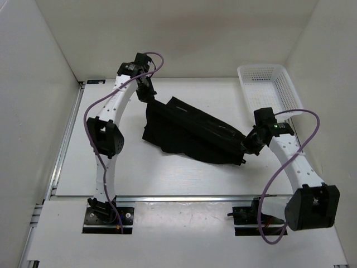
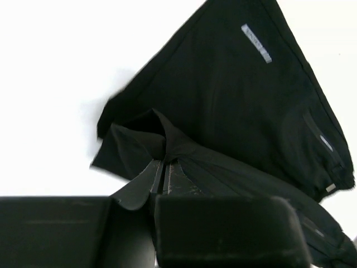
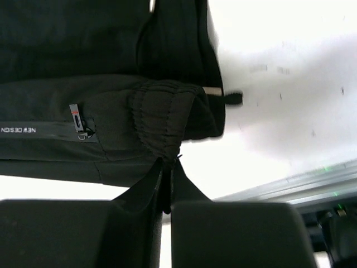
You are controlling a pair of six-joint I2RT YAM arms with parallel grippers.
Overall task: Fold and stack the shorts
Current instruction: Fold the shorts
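Pinching from opposite ends, the left gripper (image 2: 163, 170) and the right gripper (image 3: 167, 167) are both holding the shorts (image 1: 189, 131). Each pair of fingers is pressing together with only black cloth between them.

The left fingers are biting a raised fold near one corner of the garment, and the cloth is peaking upward right at their tips. The right fingers are squeezing the gathered waistband (image 3: 167, 117), which is bunching into ribbed folds directly above their tips.

Between the two grippers the shorts are stretching out as a dark slanting band, with loose cloth drooping toward the arm bases. Whether that lower edge is touching the table (image 1: 139, 176) I cannot tell.

Ahead of the left gripper a small grey label (image 2: 256, 43) is showing on the flat panel, and farther to that gripper's right a zip (image 2: 326, 144) is running along the edge. Just left of the right gripper's tips a zip pull (image 3: 78, 120) is hanging beside a printed strip, and a cord tip (image 3: 227, 98) is poking out to their right.

Beyond the right gripper, farther from the bases and on its outer side, a white mesh basket (image 1: 268, 92) is sitting apart from the shorts. Below and to the right of that gripper's fingers, a metal rail (image 3: 301, 181) is crossing the wrist view.
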